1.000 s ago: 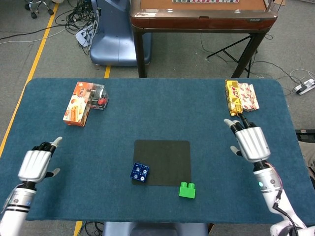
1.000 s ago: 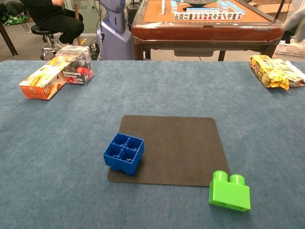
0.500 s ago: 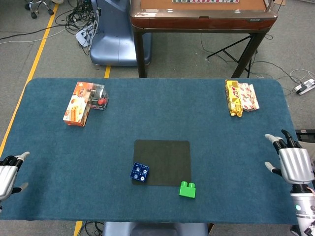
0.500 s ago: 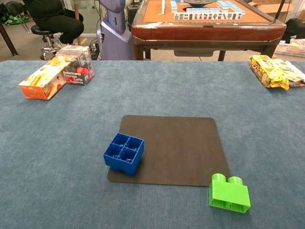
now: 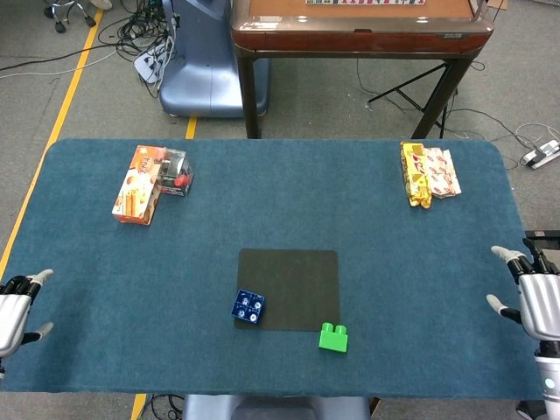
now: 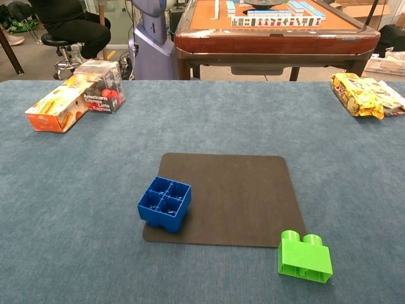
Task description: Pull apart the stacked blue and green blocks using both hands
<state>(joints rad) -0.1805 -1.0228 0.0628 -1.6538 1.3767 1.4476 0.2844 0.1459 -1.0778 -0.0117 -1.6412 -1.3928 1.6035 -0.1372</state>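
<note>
The blue block (image 5: 248,307) (image 6: 164,203) lies upside down on the front left corner of the dark mat (image 5: 289,289) (image 6: 224,197), its hollow underside facing up. The green block (image 5: 332,338) (image 6: 304,256) lies apart from it, on the blue cloth just off the mat's front right corner. My left hand (image 5: 13,308) hangs at the table's left edge, fingers apart, holding nothing. My right hand (image 5: 535,297) is at the right edge, also open and empty. Neither hand shows in the chest view.
An orange snack box (image 5: 136,185) (image 6: 57,108) and a small carton (image 5: 175,171) (image 6: 101,85) lie at the back left. A yellow snack packet (image 5: 425,174) (image 6: 362,94) lies at the back right. A wooden table (image 5: 359,35) stands beyond the blue cloth table (image 5: 280,201).
Both hands have drawn back from the table's middle towards its outer edges, left hand to the left and right hand to the right. The blocks stay where they were.
</note>
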